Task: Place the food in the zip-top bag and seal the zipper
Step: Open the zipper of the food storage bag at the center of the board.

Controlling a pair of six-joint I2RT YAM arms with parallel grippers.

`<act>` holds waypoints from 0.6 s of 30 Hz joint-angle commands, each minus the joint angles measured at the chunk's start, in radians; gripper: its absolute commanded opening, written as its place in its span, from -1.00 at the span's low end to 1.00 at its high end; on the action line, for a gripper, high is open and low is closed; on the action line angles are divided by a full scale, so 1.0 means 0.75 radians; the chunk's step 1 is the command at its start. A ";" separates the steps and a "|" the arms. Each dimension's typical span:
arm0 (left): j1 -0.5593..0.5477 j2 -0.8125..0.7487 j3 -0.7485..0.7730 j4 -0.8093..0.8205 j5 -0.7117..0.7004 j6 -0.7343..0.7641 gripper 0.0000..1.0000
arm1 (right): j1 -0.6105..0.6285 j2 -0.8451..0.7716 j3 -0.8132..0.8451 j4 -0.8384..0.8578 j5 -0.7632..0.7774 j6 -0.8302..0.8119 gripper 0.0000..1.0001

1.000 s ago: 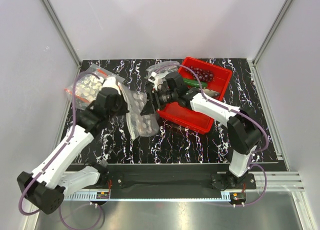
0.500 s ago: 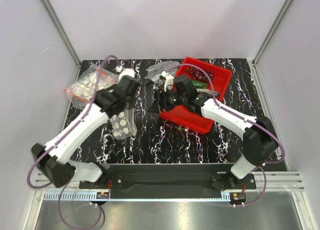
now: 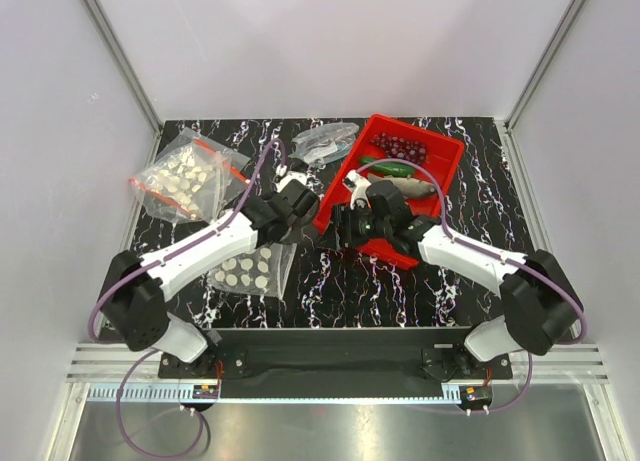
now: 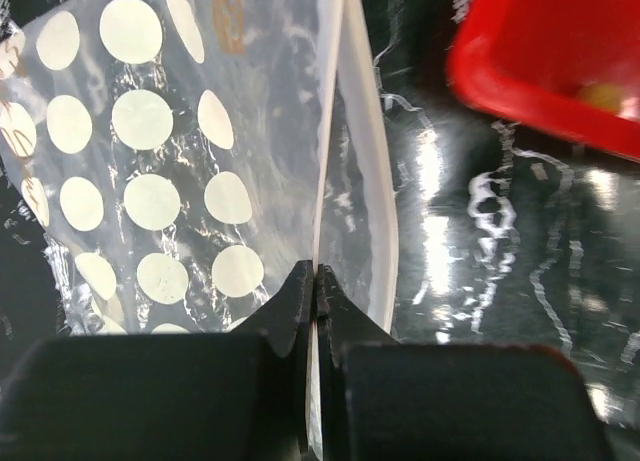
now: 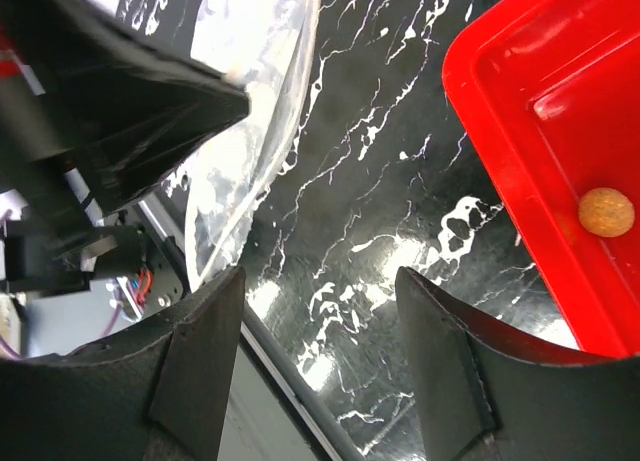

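My left gripper is shut on the edge of the clear, white-dotted zip-top bag, which trails over the table toward the front left. The left wrist view shows the jaws pinching the pale edge of the bag; the red zipper does not show there. My right gripper is open and empty, well above the table beside the red tray. The tray holds the food: the grape bunch, cucumber and fish. In the right wrist view the orange fruit lies in the tray, right of the gripper.
Another dotted clear bag with red strips lies at the back left. A smaller undotted clear bag sits behind the tray's left corner. Grey walls surround the black marbled table.
My left arm has swung right and nearer, dragging the dotted bag down toward the front. My right gripper has drawn back toward the near side, along the tray's left corner.
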 commanded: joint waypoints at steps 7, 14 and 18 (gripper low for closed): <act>0.003 -0.198 -0.052 0.130 0.085 -0.022 -1.00 | 0.096 0.117 0.088 0.253 0.037 0.158 0.36; 0.001 -0.235 -0.079 0.148 0.128 -0.022 -1.00 | 0.127 0.191 0.142 0.304 0.046 0.185 0.28; 0.001 -0.241 -0.075 0.142 0.132 -0.024 -1.00 | 0.135 0.209 0.154 0.290 0.076 0.185 0.26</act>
